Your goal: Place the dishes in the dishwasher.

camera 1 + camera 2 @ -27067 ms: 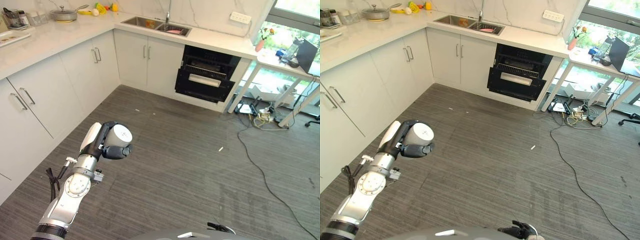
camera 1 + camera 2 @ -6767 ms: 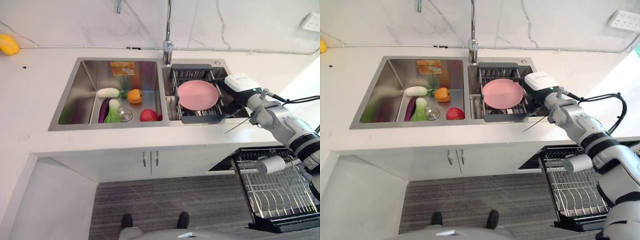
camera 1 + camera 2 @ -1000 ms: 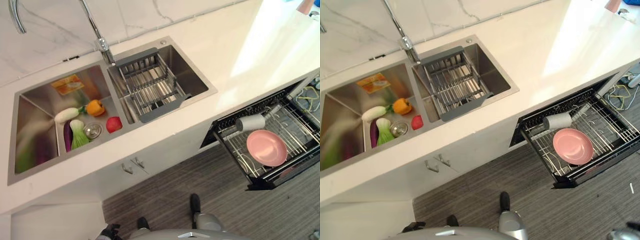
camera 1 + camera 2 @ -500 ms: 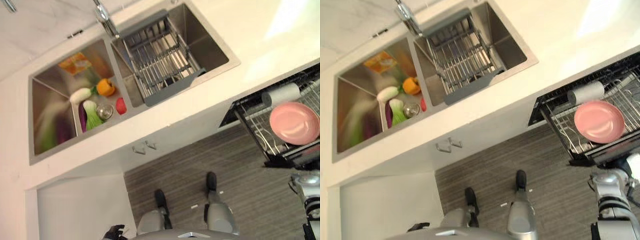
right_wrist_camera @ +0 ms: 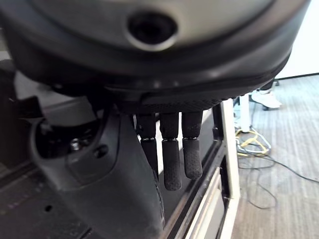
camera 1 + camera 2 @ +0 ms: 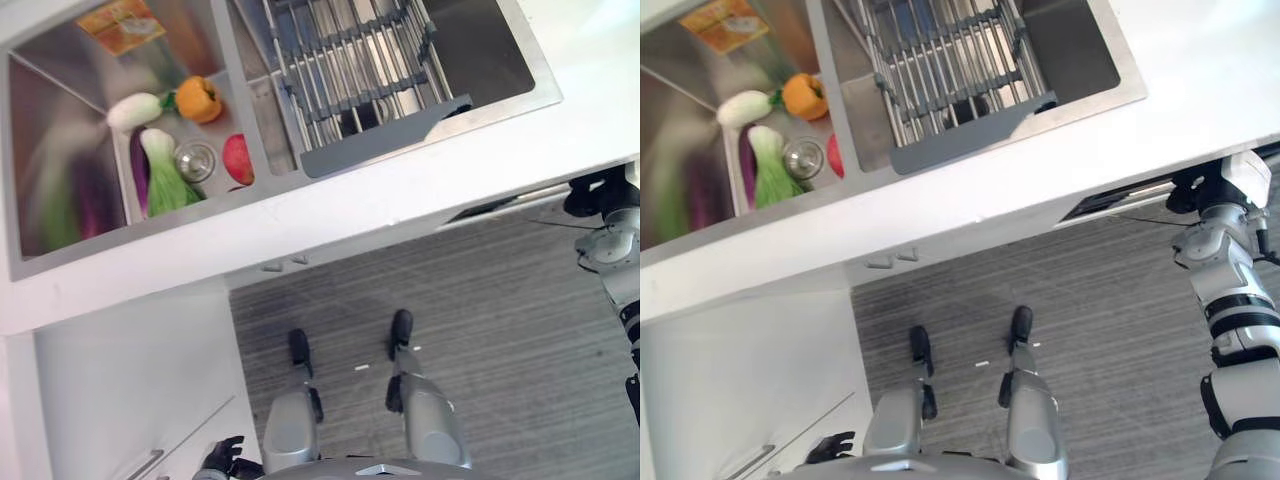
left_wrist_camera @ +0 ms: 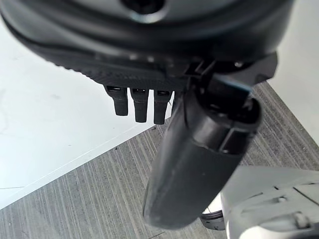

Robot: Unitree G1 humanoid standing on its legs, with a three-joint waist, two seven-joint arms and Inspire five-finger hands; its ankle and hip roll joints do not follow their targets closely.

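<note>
Spanning the top, the counter (image 6: pixel 1060 180) is holding the sink (image 6: pixel 60 150) with vegetables (image 6: pixel 160 165) and an empty rack (image 6: pixel 940 70). The right hand (image 5: pixel 169 154) is reaching out, holding nothing, apparently by the dishwasher (image 6: pixel 1120 198). The left hand (image 7: pixel 139 104) is resting loose, low beside a cabinet (image 6: pixel 730 370).

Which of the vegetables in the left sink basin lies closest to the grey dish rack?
The red round one, by the divider next to the grey wire dish rack; the orange pepper, green bok choy and white radish lie further left.
</note>
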